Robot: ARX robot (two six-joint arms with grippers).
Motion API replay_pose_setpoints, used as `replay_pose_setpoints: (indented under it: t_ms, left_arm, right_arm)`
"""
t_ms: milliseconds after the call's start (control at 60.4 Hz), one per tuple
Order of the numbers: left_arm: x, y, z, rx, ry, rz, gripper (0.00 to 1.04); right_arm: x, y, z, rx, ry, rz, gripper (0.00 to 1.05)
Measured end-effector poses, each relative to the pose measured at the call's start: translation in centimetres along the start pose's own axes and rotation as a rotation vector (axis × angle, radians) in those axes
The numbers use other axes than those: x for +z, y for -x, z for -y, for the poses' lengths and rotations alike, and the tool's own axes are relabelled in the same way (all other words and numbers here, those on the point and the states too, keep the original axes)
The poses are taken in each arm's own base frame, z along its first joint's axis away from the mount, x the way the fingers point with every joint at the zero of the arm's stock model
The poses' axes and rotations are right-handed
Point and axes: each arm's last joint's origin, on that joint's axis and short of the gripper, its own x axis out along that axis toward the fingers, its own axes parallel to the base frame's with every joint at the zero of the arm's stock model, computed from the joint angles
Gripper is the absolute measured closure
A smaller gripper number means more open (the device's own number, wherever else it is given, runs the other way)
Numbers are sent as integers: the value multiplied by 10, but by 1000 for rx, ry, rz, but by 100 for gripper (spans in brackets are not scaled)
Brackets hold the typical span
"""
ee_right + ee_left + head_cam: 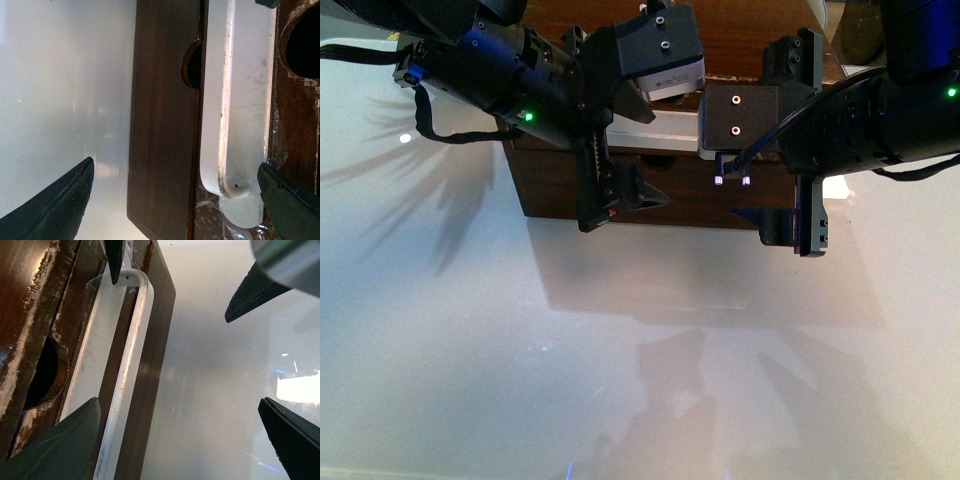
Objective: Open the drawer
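The drawer (30, 315) has a scratched dark-brown front, a half-round notch (45, 370) and a long white bar handle (127, 365). In the front view the handle (670, 132) shows as a white strip between the arms. My left gripper (180, 440) is open. One of its fingers (65, 445) lies right beside the bar, without gripping it. My right gripper (172, 200) is also open, and the handle's far end (235, 190) sits inside its span, close to one finger (290, 200). In the front view the left gripper (658, 158) and right gripper (750, 140) hang before the cabinet.
A plain handle-less drawer front (160, 125) runs alongside the handled one. The dark wooden cabinet (555, 185) stands on a glossy white table (620, 350). The right gripper's fingers (255, 290) reach into the left wrist view.
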Motion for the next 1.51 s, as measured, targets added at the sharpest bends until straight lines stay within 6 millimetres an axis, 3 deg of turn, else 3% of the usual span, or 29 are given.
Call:
replay_pose_setpoints:
  t_ms: [1060,1508]
  left_arm:
    - [-7,-19,0,-11,-31,-32,8]
    - [-7,-20,1,-22,-42,-35,8]
  right_arm:
    - [5,-30,-4,57,84,11,9]
    - [5,-33,-9,88,103,11,9]
